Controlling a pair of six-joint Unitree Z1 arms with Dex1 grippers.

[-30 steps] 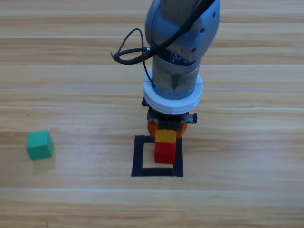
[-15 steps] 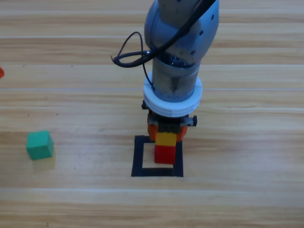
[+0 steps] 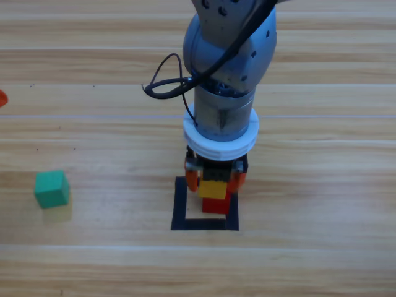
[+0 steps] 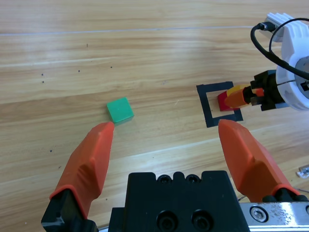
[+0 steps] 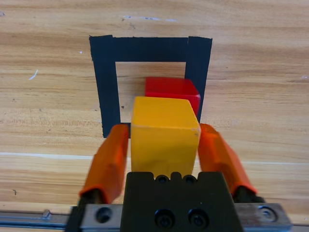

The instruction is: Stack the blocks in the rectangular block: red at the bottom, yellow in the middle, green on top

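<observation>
My right gripper [image 3: 215, 181] has begun to open around the yellow cube [image 3: 213, 187], which is on or just over the red cube [image 3: 215, 205]. I cannot tell whether the two touch. The red cube lies inside the rectangular block [image 3: 180, 204] of black tape, against its right strip. From the right wrist view, the yellow cube [image 5: 164, 134] nearly fills the space between the jaws, and the red cube [image 5: 172, 90] shows beyond it. The green cube [image 3: 51, 188] sits alone at the left. My left gripper [image 4: 166, 128] stands open, with the green cube [image 4: 119, 110] in front of it.
Bare wood surrounds the tape square [image 4: 208, 108]. Only an orange tip of the left gripper [image 3: 2, 97] shows at the left edge of the high view. The right arm's black cable [image 3: 162, 79] loops out to its left.
The right arm has shifted slightly left and toward the table's front, carrying the yellow cube closer over the red one. An orange tip of the left gripper has come into view at the left edge.
</observation>
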